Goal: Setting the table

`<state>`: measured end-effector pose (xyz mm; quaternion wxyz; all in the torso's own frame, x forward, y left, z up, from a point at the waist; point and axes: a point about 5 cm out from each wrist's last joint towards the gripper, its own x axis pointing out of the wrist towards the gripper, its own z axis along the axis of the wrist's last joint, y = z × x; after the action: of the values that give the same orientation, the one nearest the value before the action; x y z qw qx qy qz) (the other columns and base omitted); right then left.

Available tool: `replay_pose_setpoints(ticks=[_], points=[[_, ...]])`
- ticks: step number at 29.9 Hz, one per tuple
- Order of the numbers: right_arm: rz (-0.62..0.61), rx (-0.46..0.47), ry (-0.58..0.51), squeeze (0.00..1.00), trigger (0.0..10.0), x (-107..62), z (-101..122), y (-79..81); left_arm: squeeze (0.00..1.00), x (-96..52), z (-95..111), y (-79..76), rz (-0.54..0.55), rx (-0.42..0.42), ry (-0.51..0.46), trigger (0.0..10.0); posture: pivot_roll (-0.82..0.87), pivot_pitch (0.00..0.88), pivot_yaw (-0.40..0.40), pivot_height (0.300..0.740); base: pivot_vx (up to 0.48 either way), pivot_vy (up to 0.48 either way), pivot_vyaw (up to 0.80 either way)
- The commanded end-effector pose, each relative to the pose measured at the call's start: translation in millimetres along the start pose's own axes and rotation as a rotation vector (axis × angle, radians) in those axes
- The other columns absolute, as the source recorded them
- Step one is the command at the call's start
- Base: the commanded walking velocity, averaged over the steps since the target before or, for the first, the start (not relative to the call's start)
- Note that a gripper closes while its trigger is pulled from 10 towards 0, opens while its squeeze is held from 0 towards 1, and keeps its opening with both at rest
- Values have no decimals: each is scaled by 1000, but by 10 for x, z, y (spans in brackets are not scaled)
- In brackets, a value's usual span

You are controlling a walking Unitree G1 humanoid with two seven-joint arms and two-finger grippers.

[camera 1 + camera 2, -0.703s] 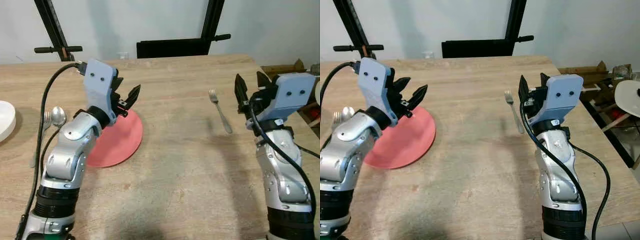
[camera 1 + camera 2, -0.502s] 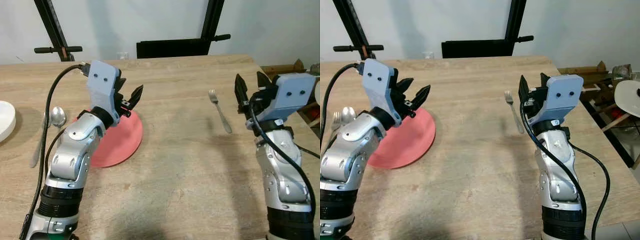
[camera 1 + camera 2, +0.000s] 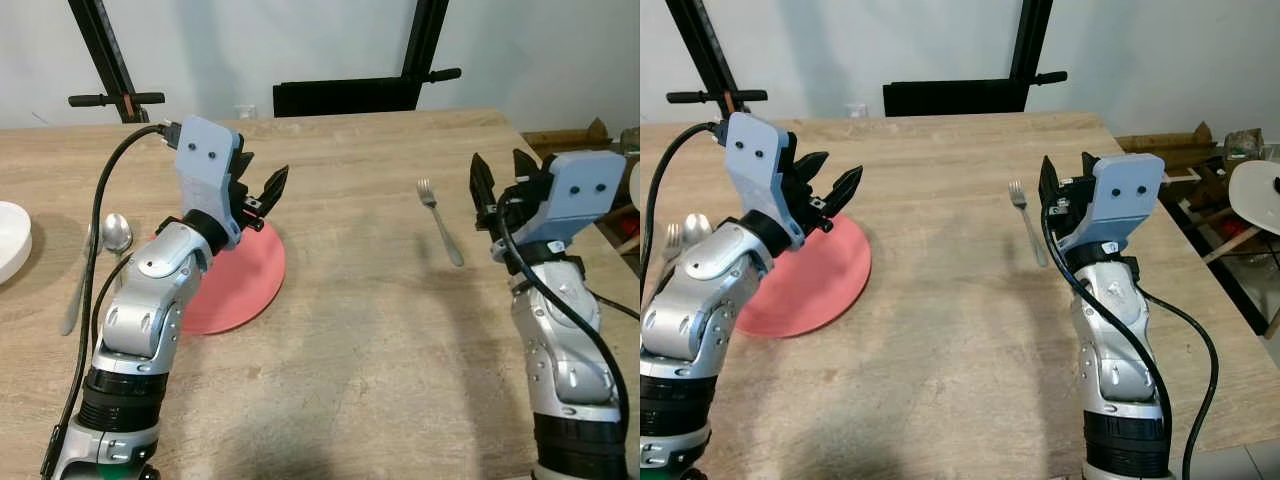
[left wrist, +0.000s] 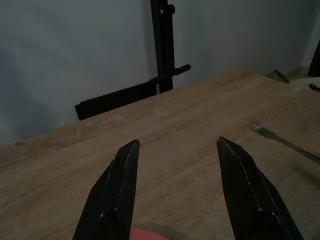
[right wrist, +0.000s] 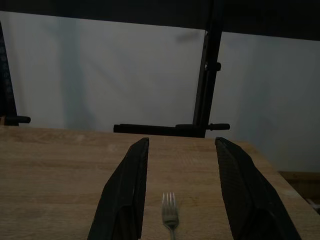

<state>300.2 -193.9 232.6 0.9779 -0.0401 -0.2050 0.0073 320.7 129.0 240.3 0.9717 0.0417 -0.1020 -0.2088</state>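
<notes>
A flat red plate (image 3: 235, 285) lies on the wooden table (image 3: 350, 330) left of centre. My left gripper (image 3: 260, 180) hovers open above the plate's far edge, nothing between its fingers. A silver fork (image 3: 440, 220) lies on the right half of the table, tines pointing away from me. My right gripper (image 3: 497, 172) is raised just right of the fork, open and empty. In the right wrist view the fork (image 5: 170, 217) lies ahead between the fingers. A spoon (image 3: 117, 233) and another utensil handle (image 3: 72, 300) rest left of the plate.
A white bowl (image 3: 12, 240) sits at the table's left edge. A black frame with handles (image 3: 360, 95) stands behind the far edge against a pale wall. Boxes and a white chair (image 3: 1255, 190) stand on the right past the table. The near middle of the table is bare wood.
My left gripper has risen slightly and shifted a little to the right over the plate's far edge. The right arm has barely moved.
</notes>
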Motion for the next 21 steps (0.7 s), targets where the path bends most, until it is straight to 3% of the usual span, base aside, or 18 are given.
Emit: replay_pose_setpoints(ticks=[1, 21], points=[[-10, -1, 2, 0, 10000, -9, -10, -22, 0, 7, -13, -4, -3, -11, 5, 10000, -162, 0, 49, 740, -304, 0, 0], [-25, -12, 3, 0, 10000, -12, -20, -65, 0, 49, 11, 7, 1, -9, -1, 10000, -170, 0, 61, 740, -367, 0, 0]])
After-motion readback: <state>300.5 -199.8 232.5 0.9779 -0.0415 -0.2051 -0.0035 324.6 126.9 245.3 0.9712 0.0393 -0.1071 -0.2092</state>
